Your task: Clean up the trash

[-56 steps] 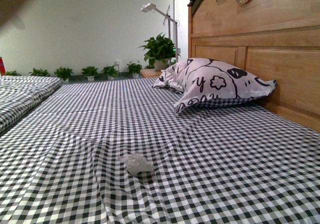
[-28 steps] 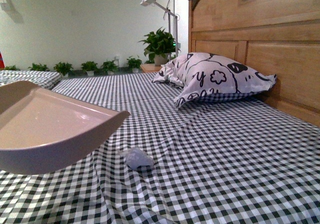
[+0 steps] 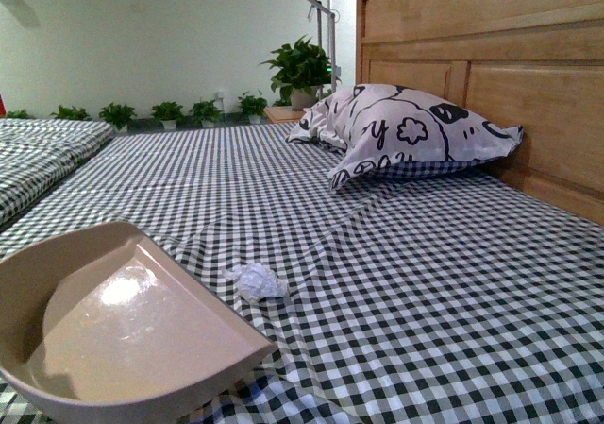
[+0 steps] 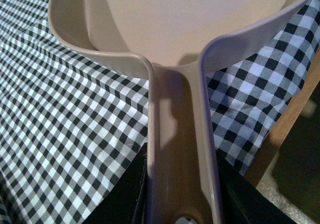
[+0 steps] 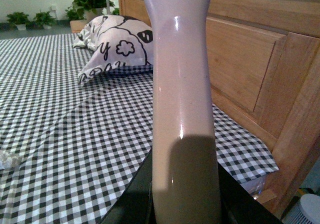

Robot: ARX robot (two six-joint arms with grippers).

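Note:
The trash [image 3: 257, 280], a small crumpled wad of white paper, lies on the black-and-white checked bedsheet [image 3: 415, 292]; its edge also shows at the border of the right wrist view, trash [image 5: 7, 159]. The beige dustpan [image 3: 123, 334] rests low at the near left, its open mouth just short of the wad. My left gripper [image 4: 181, 194] is shut on the dustpan [image 4: 170, 19] by its handle. My right gripper [image 5: 185, 194] is shut on the beige brush handle [image 5: 181, 84], which stands upright; the bristles are out of view. Neither arm shows in the front view.
A white pillow with black cartoon prints [image 3: 411, 141] lies against the wooden headboard [image 3: 491, 75] at the right. Potted plants [image 3: 300, 70] and a white lamp [image 3: 297, 4] stand beyond the bed. A second checked bed [image 3: 38, 160] is at far left. The bed's wooden edge [image 4: 287, 109] is near the dustpan handle.
The dustpan entered from the left, then dropped and tilted down onto the sheet, its mouth now facing the trash. The camera view shifted slightly. The trash has stayed in place.

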